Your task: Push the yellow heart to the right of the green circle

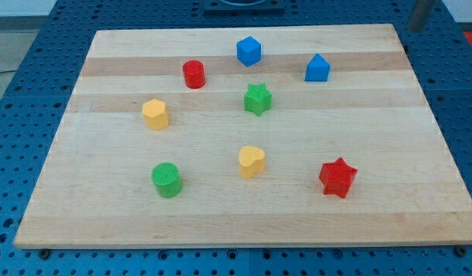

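Observation:
The yellow heart [252,162] lies on the wooden board [374,215], low and near the middle. The green circle [166,180] sits to its left and slightly lower, about a hundred pixels away. A dark rod shows at the view's top right corner, beyond the board's far edge. My tip [417,29] is far from both blocks, up and to the right of them, touching no block.
A red star [338,177] lies right of the yellow heart. A yellow hexagon [155,114], a red cylinder [193,74], a green star [258,99], a blue cube [249,51] and a blue triangle block [317,68] lie in the upper half.

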Tool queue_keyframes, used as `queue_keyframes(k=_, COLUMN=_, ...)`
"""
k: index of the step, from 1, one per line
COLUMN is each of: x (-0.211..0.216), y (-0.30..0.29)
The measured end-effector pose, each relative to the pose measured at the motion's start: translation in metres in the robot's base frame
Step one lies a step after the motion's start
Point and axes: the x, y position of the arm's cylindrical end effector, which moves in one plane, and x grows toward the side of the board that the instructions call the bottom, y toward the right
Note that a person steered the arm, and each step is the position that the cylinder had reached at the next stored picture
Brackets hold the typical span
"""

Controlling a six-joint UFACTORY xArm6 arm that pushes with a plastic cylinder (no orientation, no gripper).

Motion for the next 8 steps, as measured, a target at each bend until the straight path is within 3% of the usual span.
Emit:
queue_keyframes(k=2, x=0.027, y=-0.035)
queue_keyframes(k=4, x=0.105, y=-0.122)
queue_keyframes(k=6, x=0.204, y=-0.124)
queue_keyframes(k=8, x=0.273, y=-0.244)
